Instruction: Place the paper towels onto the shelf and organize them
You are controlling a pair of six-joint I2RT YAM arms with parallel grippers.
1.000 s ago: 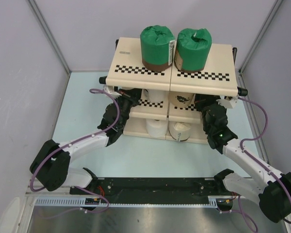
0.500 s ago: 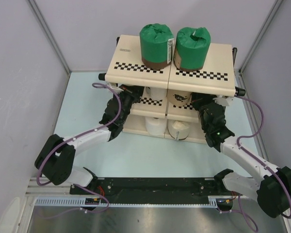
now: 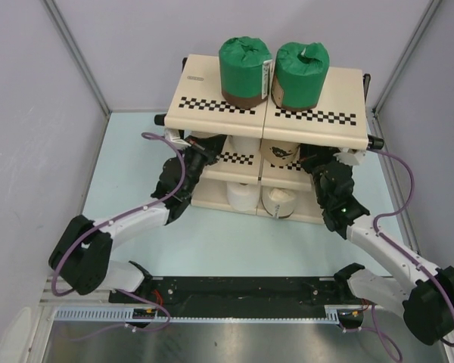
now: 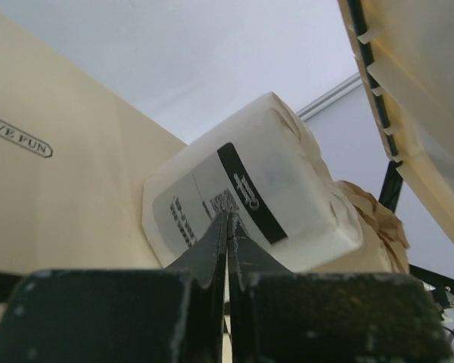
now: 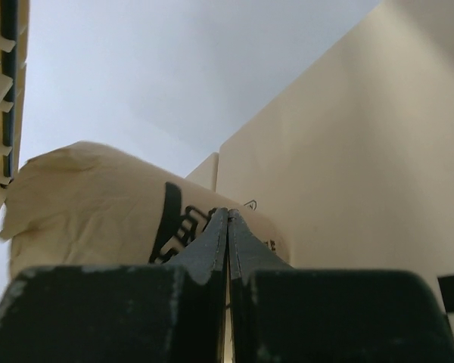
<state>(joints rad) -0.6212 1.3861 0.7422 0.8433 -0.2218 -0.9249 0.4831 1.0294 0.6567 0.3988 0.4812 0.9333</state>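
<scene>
The shelf (image 3: 212, 94) stands at the table's far middle. Two green paper towels (image 3: 244, 64) (image 3: 302, 74) sit on its top panel. On the middle tier are a white-wrapped roll (image 3: 244, 145) and a tan roll (image 3: 281, 153); two pale rolls (image 3: 244, 198) (image 3: 280, 203) stand on the bottom tier. My left gripper (image 3: 204, 147) reaches into the middle tier from the left. It is shut, tips (image 4: 228, 215) against the white roll (image 4: 250, 189). My right gripper (image 3: 318, 162) enters from the right, shut, with its tips (image 5: 228, 214) at the tan roll (image 5: 98, 204).
Grey walls close in the pale blue table (image 3: 129, 174) on the left, right and back. The black arm-mount rail (image 3: 242, 291) runs along the near edge. A purple cable loops beside each arm. In the left wrist view the tan roll (image 4: 371, 227) sits right behind the white one.
The shelf has shifted slightly away from the arms. Both grippers stay shut at the middle tier, and the left arm's elbow swung right and back.
</scene>
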